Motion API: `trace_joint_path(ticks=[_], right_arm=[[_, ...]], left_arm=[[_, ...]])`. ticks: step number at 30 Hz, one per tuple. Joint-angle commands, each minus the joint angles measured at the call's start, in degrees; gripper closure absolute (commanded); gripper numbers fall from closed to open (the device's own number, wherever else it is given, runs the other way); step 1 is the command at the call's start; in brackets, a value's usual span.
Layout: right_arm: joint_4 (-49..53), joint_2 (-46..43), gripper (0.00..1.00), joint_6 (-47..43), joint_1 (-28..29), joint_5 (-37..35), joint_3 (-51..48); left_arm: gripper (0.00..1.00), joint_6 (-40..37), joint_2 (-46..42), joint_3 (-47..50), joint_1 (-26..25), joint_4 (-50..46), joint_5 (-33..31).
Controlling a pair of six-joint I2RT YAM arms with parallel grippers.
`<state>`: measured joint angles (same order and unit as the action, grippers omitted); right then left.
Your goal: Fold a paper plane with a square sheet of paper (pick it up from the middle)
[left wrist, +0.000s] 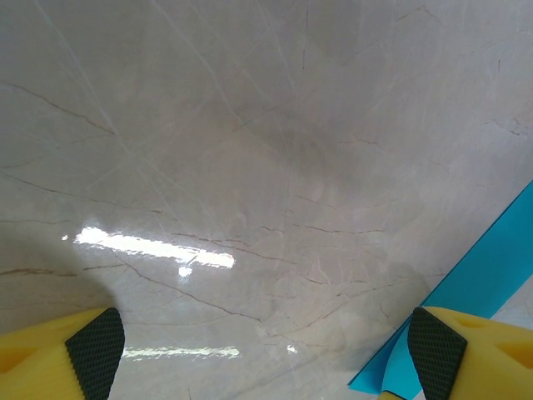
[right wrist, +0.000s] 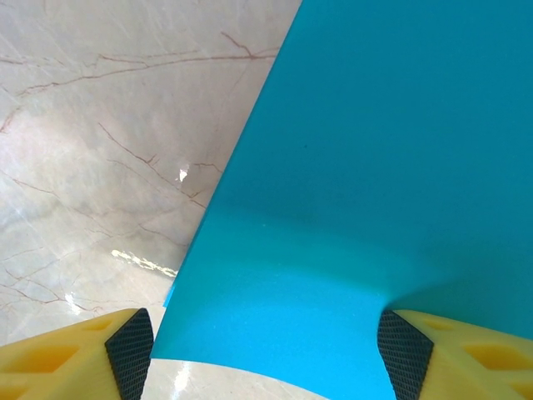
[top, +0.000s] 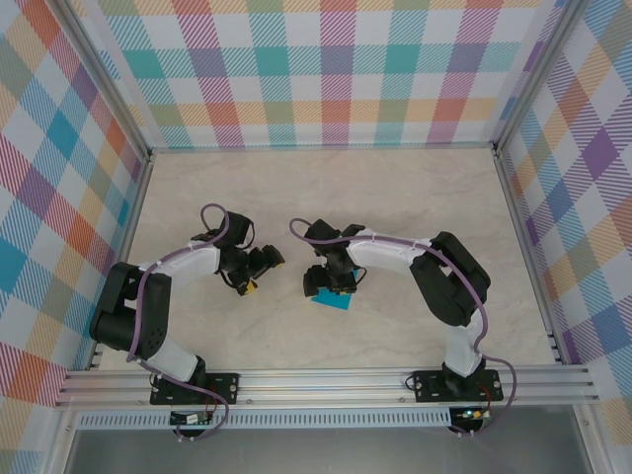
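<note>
The teal-blue sheet of paper (top: 333,300) lies on the marble table under my right gripper (top: 331,284). In the right wrist view the paper (right wrist: 375,167) bows up between the wide-apart fingers of the right gripper (right wrist: 266,354). Its edge touches the left pad, and a second layer peeks out at its left edge. My left gripper (top: 259,269) hovers just left of the paper, open over bare table. In the left wrist view, between the fingers of the left gripper (left wrist: 266,358) there is nothing, and a strip of paper (left wrist: 479,279) runs past the right fingertip. The paper plane is out of view.
The marble tabletop (top: 326,197) is walled by checkered panels on three sides. An aluminium rail (top: 326,380) carrying both arm bases runs along the near edge. Open table stretches behind both grippers.
</note>
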<state>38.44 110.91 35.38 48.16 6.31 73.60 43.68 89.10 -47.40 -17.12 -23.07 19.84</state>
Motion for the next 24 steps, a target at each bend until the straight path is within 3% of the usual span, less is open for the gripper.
trace_joint_path(ticks=[1,14,17,24], right_arm=[[2.2,4.4,0.26,1.4,0.1,-0.4,-2.2],[-1.2,1.6,0.45,1.3,0.1,2.1,-2.1],[-2.0,0.8,0.46,1.4,0.1,2.9,-1.9],[-3.1,0.7,0.48,1.5,0.0,4.2,-2.3]], left_arm=[[0.10,-1.0,-0.9,0.5,0.8,-2.1,-0.5],[0.16,-2.1,-2.6,1.4,0.8,0.9,3.9],[0.26,-2.2,-3.5,2.6,0.5,3.5,6.9],[0.62,-3.5,-3.6,3.5,-3.7,8.7,14.9]])
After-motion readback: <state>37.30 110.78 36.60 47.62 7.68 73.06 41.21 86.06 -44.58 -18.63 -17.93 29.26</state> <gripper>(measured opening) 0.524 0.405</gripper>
